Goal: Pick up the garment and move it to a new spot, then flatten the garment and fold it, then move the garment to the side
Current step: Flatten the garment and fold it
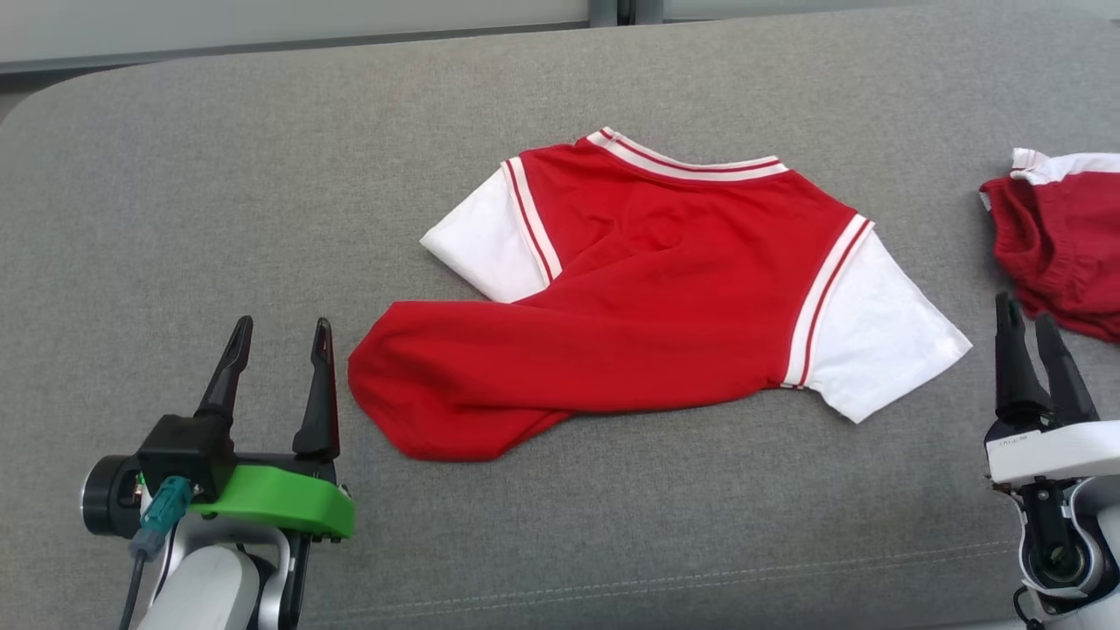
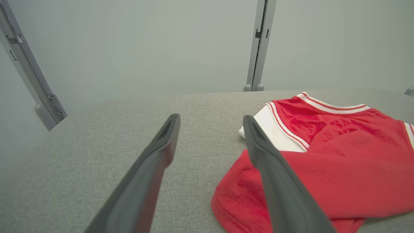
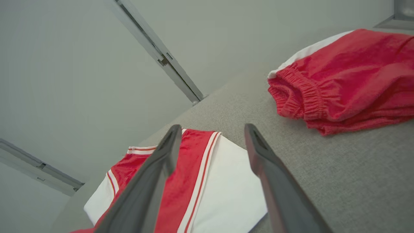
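Red and white T-shirt (image 1: pixel 665 289) lies near the middle of the grey fabric surface (image 1: pixel 219 175), collar on the far side; both white sleeves spread outward; lower red body folded over and swept across toward the robot's left, ending in a rounded red lobe.

Left gripper (image 1: pixel 283 325) at lower left of head view, just beside that red lobe, a narrow strip of surface visible between them; fingers (image 2: pixel 161 152) spread apart, nothing between them; bare grey fabric and part of the red lobe in the gap in the left wrist view.

Right gripper (image 1: pixel 1025 312) at lower right, near the white sleeve (image 3: pixel 226 187) on the robot's right and apart from it; in the right wrist view the fingers stand wide apart and hold nothing, with sleeve and surface seen through the gap.

Second garment, red shorts (image 1: pixel 1063 254) with a gathered elastic waistband, bunched at the surface's right edge; separate from the T-shirt, close behind the right gripper.
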You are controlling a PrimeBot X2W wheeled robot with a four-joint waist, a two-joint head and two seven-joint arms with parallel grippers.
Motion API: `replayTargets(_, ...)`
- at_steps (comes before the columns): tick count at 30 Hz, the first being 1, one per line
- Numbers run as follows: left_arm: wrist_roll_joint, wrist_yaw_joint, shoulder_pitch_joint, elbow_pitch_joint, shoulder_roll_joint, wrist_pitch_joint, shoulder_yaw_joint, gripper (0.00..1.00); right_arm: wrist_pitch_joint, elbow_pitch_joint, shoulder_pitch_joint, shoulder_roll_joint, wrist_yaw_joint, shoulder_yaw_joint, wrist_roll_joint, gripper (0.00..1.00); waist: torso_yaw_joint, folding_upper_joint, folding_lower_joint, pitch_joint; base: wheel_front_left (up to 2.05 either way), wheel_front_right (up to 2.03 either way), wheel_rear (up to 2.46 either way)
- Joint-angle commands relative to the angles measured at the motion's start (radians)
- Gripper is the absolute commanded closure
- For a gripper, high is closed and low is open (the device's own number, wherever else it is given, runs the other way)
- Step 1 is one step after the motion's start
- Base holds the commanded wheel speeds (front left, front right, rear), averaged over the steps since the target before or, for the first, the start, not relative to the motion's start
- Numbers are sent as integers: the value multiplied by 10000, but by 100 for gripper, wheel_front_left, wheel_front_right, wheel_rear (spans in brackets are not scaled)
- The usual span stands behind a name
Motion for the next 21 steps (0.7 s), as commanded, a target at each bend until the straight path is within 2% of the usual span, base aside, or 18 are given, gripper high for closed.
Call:
replayTargets(1,-52,88,161,-71,125,31,40,0,-59,-353,139,98,3,-185,-708,0,-145,0,0,-303,0,0,0)
replayTargets(2,-52,88,161,-71,125,31,40,0,-59,-353,139,98,3,-185,-708,0,-145,0,0,-303,0,0,0)
replayTargets(6,-43,332,504,-355,200,104,93,0,-55,-1389,282,492,3,-499,-3003,0,-92,0,0,-700,0,0,0)
replayTargets(12,-52,672,1161,-906,350,270,153,0,44,-2351,756,902,3,-365,-5900,0,66,0,0,-1198,0,0,0)
replayTargets(17,-29,824,1554,-1192,444,401,86,0,566,-2654,1437,1446,1,-313,-7039,0,157,0,0,-1466,0,0,0)
replayTargets(21,9,875,1762,-1275,526,473,12,0,902,-2706,1992,1716,1,-264,-7449,0,191,0,0,-1643,0,0,0)
